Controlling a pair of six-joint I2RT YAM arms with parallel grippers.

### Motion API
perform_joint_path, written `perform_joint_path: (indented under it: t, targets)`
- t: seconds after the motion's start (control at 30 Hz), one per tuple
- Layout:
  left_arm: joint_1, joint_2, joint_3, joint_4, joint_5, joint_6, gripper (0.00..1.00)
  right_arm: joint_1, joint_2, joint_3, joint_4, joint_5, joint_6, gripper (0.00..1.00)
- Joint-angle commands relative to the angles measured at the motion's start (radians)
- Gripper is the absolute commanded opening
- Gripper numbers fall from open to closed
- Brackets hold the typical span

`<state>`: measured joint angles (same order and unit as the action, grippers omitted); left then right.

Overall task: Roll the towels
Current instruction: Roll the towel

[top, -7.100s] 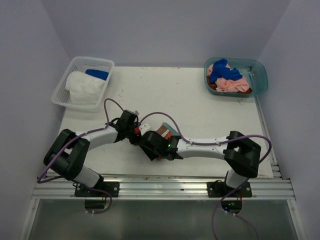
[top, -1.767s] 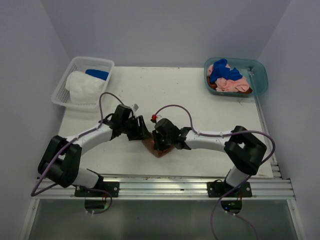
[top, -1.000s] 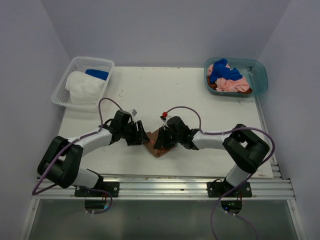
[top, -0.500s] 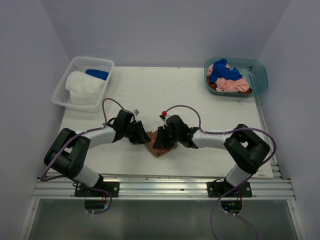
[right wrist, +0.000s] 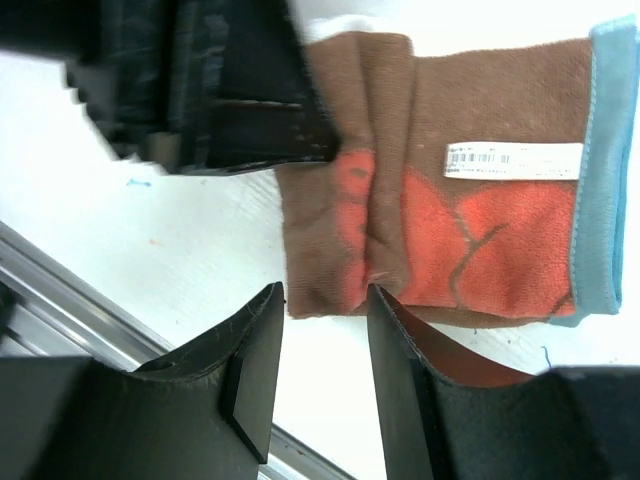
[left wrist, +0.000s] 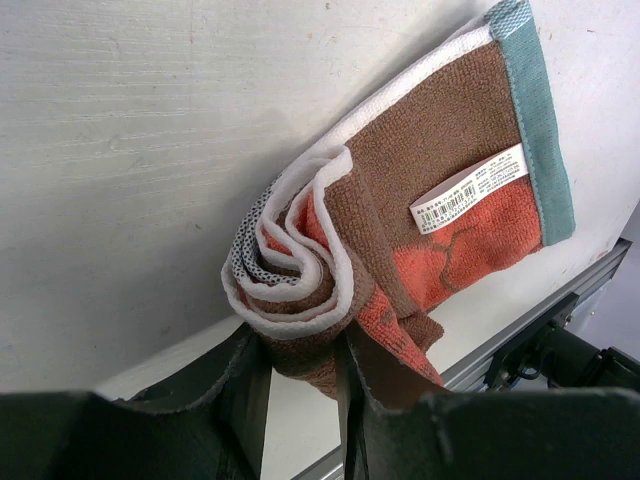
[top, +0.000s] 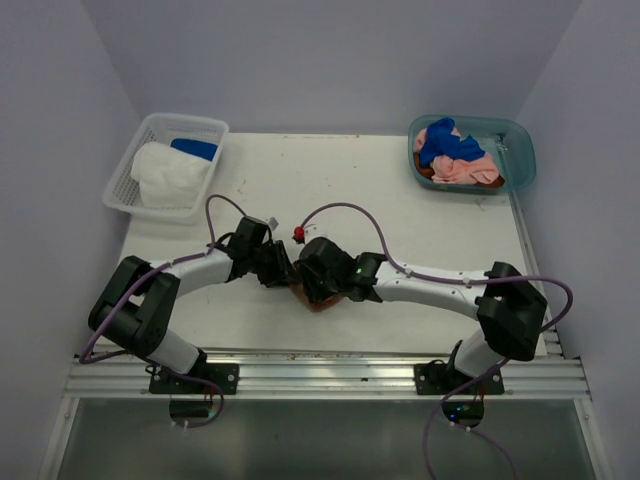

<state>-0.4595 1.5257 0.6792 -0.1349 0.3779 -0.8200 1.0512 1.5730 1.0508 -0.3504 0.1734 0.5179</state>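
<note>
A brown towel (left wrist: 420, 200) with an orange pattern, a teal edge and a white label lies near the table's front middle, part rolled from one end. My left gripper (left wrist: 300, 345) is shut on the rolled end, which shows a white and brown spiral. In the top view the left gripper (top: 285, 275) meets the towel (top: 320, 302) from the left. My right gripper (right wrist: 325, 300) stands open just off the roll's other end, over the towel (right wrist: 450, 230), with bare table between its fingers. More towels, blue (top: 445, 140) and pink (top: 465, 168), sit in the teal tub.
A white mesh basket (top: 125, 180) at the back left holds a white roll (top: 168, 175) and a blue one (top: 193, 148). The teal tub (top: 522, 160) stands at the back right. The metal rail (top: 320, 375) runs along the front edge, close to the towel.
My left gripper closed on the rolled end. My right gripper closed a little, and its head rose a little over the roll.
</note>
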Motion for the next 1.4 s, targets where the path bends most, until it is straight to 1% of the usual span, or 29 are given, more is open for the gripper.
perform_joint_path:
  t: [0.0,0.17,0.3,0.37,0.5,0.77,0.93,1.03,1.17,1.37]
  targets:
    - [-0.002,0.005,0.023,-0.038,-0.042,-0.001,0.32,0.070,0.033,0.072,-0.090,0.165,-0.084,0.42]
    - [-0.005,0.008,0.025,-0.042,-0.043,-0.001,0.32,0.127,0.059,0.112,-0.087,0.201,-0.139,0.42]
    - [-0.007,0.011,0.031,-0.045,-0.042,-0.001,0.32,0.145,0.090,0.118,-0.064,0.157,-0.165,0.42]
    - [-0.010,0.007,0.033,-0.048,-0.042,-0.001,0.32,0.147,0.093,0.103,-0.017,0.114,-0.174,0.42]
    - [-0.008,0.001,0.033,-0.054,-0.043,0.001,0.32,0.145,0.113,0.087,0.008,0.107,-0.180,0.43]
    - [-0.010,-0.015,0.033,-0.061,-0.040,0.002,0.31,0.144,0.194,0.120,-0.056,0.231,-0.165,0.47]
    - [-0.008,-0.019,0.036,-0.066,-0.040,0.002,0.31,0.142,0.225,0.112,-0.067,0.305,-0.148,0.48]
    - [-0.010,-0.025,0.036,-0.072,-0.042,0.002,0.31,0.142,0.237,0.107,-0.068,0.339,-0.144,0.50]
    - [-0.010,-0.030,0.040,-0.077,-0.042,0.004,0.31,0.138,0.263,0.101,-0.055,0.337,-0.147,0.52]
    - [-0.010,-0.032,0.048,-0.081,-0.040,0.001,0.33,0.122,0.315,0.069,-0.001,0.305,-0.139,0.51]
